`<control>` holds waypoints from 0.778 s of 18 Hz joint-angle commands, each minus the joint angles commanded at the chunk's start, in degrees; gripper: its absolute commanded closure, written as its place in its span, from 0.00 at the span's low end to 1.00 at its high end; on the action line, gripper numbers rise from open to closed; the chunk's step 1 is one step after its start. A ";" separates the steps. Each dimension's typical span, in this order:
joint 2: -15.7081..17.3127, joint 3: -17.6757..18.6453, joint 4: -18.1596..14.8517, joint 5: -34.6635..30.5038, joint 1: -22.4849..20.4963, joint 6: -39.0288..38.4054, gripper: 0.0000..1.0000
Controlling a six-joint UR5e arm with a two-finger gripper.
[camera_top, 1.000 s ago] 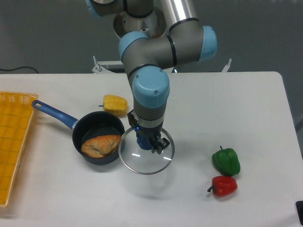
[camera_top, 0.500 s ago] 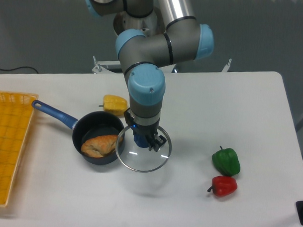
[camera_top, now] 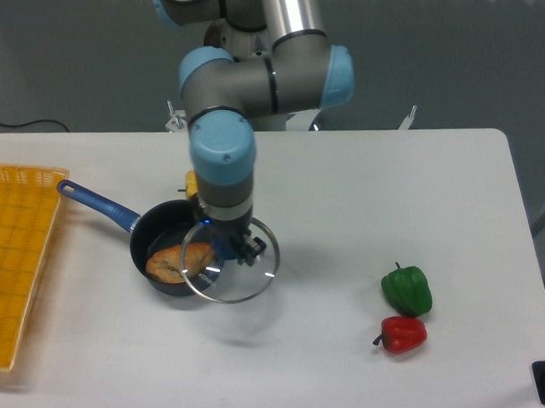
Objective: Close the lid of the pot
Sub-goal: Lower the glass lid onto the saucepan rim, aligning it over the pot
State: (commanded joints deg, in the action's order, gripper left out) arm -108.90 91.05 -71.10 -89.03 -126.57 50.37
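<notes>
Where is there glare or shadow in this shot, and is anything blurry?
In the fixed camera view, small white glints sit on the glass of the lid held by the gripper; a soft, faint shadow lies on the table below the lid; the arm and lid look slightly blurred, while the pot, the green pepper and the red pepper look sharper.

You get even, fairly bright overhead light on the white table (camera_top: 362, 189), background behind it dim grey. Soft faint shadow falls on the tabletop just below the round clear glass lid with metal rim (camera_top: 252, 279), so light comes from above. Small white glints on the glass. The silver-and-blue robot arm (camera_top: 250, 78) looks slightly motion-blurred. Overall frame is low-res and soft, mild grain, no obvious edge distortion.
</notes>
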 joint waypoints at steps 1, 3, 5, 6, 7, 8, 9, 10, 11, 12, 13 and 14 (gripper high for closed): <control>0.00 0.35 0.00 -0.53 0.88 -0.53 0.56; 0.00 1.23 0.00 -2.80 2.64 -1.06 0.56; 0.00 1.67 0.00 -4.48 4.13 -3.25 0.56; 0.00 1.93 0.00 -4.40 4.31 -3.44 0.56; 0.09 2.02 0.00 -4.49 4.49 -3.44 0.56; 0.09 2.37 0.00 -4.57 4.58 -3.53 0.56; 0.09 2.46 0.00 -4.57 4.93 -3.62 0.56; 0.09 2.81 0.09 -4.49 5.28 -3.62 0.56; 0.09 3.16 0.17 -4.49 5.37 -3.70 0.56; 0.09 3.25 0.18 -4.31 5.28 -3.62 0.56; 0.09 3.25 0.09 -4.05 5.28 -3.53 0.57; 0.18 3.25 0.00 -3.96 5.37 -3.53 0.57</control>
State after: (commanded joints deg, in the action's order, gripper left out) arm -108.72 94.31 -71.10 -92.99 -121.20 46.85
